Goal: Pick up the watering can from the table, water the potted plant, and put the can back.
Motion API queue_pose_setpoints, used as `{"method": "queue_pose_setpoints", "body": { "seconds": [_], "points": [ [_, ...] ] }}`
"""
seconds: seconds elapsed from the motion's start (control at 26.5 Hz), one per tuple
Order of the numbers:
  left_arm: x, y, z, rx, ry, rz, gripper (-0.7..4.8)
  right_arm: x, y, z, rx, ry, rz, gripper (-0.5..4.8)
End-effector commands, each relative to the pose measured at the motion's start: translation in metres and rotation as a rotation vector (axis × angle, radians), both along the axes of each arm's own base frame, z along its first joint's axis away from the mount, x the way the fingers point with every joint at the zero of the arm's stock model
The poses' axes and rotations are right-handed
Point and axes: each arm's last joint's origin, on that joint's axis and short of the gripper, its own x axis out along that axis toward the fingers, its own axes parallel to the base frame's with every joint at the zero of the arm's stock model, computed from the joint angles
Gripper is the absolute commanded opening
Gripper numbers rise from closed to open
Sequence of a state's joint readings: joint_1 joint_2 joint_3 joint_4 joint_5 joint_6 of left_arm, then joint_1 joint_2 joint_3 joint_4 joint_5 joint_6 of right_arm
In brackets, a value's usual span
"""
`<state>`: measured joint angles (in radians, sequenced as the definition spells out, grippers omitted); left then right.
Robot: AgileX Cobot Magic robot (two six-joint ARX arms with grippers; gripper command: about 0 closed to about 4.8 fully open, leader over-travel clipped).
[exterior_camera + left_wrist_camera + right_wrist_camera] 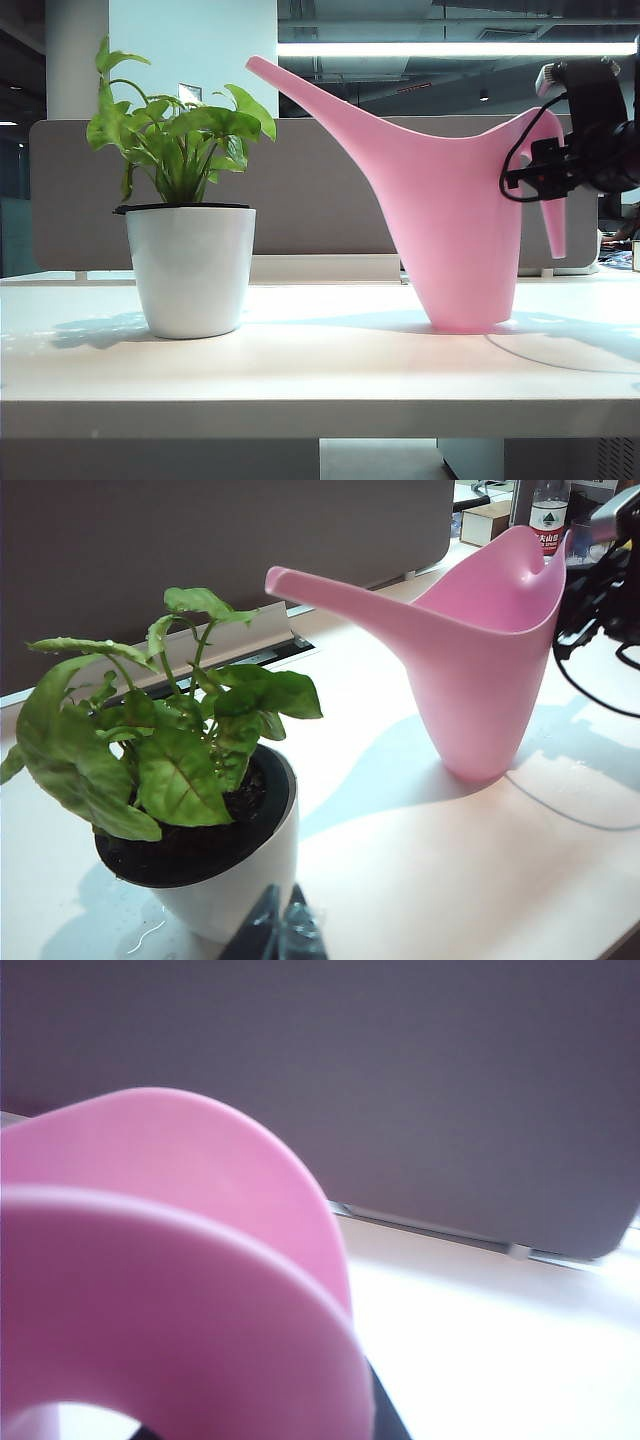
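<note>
The pink watering can [455,220] stands upright on the white table [320,370], its spout pointing at the potted plant [190,270] to its left. My right gripper [545,175] is at the can's curved handle on the right. Seen from the right wrist, the pink handle [180,1260] fills the space between the dark fingers [388,1415] of that gripper [262,1428], which is shut on it. From the left wrist, my left gripper [283,925] hangs shut and empty beside the plant's white pot [240,880], with the can [480,670] farther off.
A grey fabric divider [320,200] runs along the back of the table. Beyond it stand a bottle [548,515] and a cardboard box [487,522]. The table's thick front edge [320,415] is close to the camera.
</note>
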<state>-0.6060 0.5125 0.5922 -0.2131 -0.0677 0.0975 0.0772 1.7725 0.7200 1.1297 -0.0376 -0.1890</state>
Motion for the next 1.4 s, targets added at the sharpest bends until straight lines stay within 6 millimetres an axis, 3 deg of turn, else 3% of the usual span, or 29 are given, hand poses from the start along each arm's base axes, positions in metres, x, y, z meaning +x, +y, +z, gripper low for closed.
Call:
{"method": "queue_pose_setpoints", "body": {
  "seconds": [0.04, 0.41, 0.72, 1.06, 1.4],
  "points": [
    [0.0, 0.0, 0.002, -0.009, -0.012, -0.001, 0.04, -0.004, 0.0, 0.026, 0.006, -0.072, -0.011, -0.02],
    [0.0, 0.0, 0.002, -0.009, -0.013, -0.001, 0.04, -0.009, 0.0, 0.062, -0.032, -0.075, -0.02, -0.01],
    [0.0, 0.0, 0.002, -0.008, -0.011, -0.001, 0.04, -0.011, 0.002, 0.108, -0.101, -0.072, -0.043, -0.02],
    [0.0, 0.0, 0.002, -0.009, -0.012, -0.001, 0.04, -0.007, 0.027, 0.142, -0.268, -0.112, -0.097, -0.02],
    [0.0, 0.0, 0.002, -0.008, -0.011, -0.001, 0.04, -0.008, 0.042, 0.159, -0.41, -0.147, -0.142, -0.02]
  ]
}}
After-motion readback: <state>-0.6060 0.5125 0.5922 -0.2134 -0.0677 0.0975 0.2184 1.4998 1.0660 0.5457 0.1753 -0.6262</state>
